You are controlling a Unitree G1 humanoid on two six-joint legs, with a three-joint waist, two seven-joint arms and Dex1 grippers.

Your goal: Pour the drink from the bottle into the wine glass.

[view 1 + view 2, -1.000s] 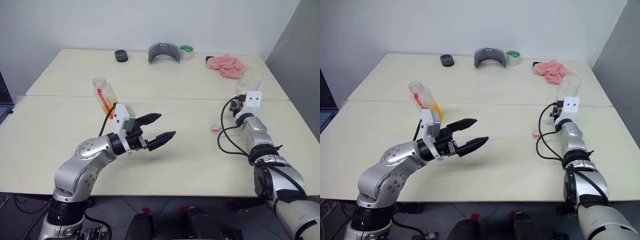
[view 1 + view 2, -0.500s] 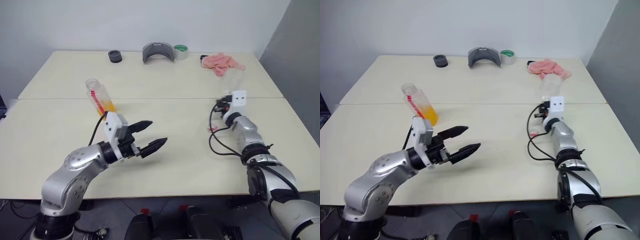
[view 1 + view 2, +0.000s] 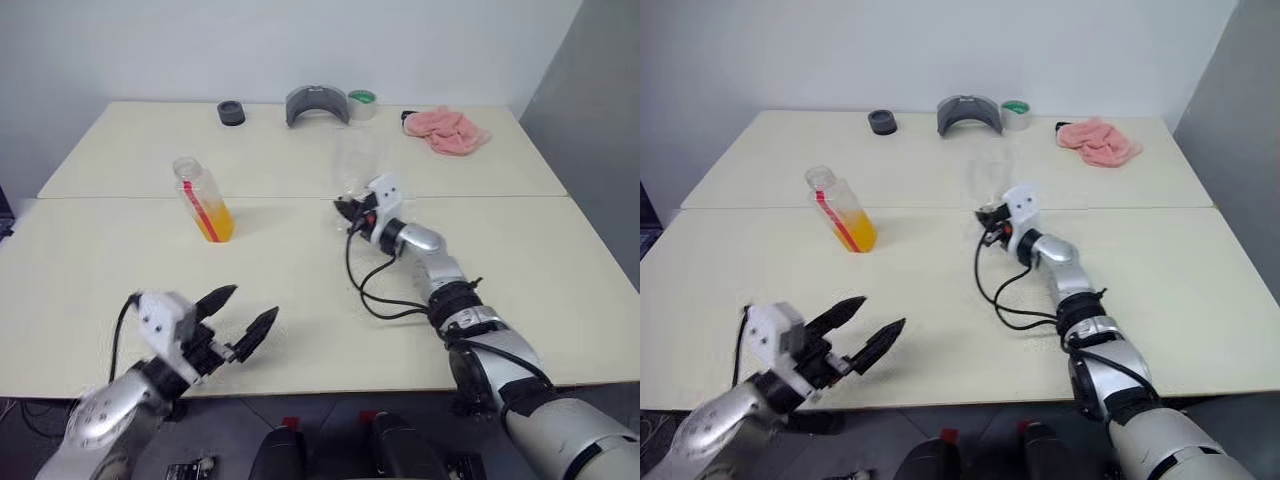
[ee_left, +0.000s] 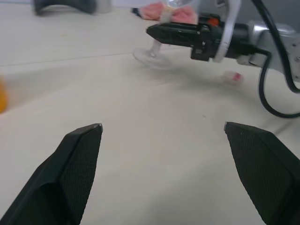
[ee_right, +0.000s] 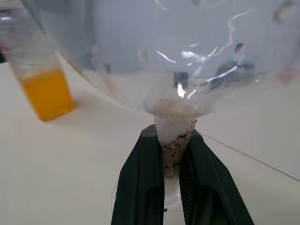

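Observation:
The bottle (image 3: pixel 205 203) stands uncapped on the left of the table, its lower part holding the orange drink (image 3: pixel 217 222). My right gripper (image 3: pixel 345 208) is at the table's middle, shut on the stem (image 5: pixel 172 133) of the wine glass. The clear bowl (image 5: pixel 178 51) rises above the fingers, and the round foot (image 4: pixel 152 58) is clear of the tabletop. The bottle (image 5: pixel 40 79) is a little way off beside the glass. My left gripper (image 3: pixel 252 302) hangs open and empty over the near left edge of the table, well short of the bottle.
A small white and pink cap (image 4: pixel 233 77) lies on the table beyond my right forearm. Along the far edge sit a black round piece (image 3: pixel 231 112), a grey curved part (image 3: pixel 316 105), a tape roll (image 3: pixel 362 103) and a pink cloth (image 3: pixel 446 130).
My right gripper has swept left from the table's right side to its middle, carrying the wine glass. My left arm has drawn back and down toward the near edge, still open.

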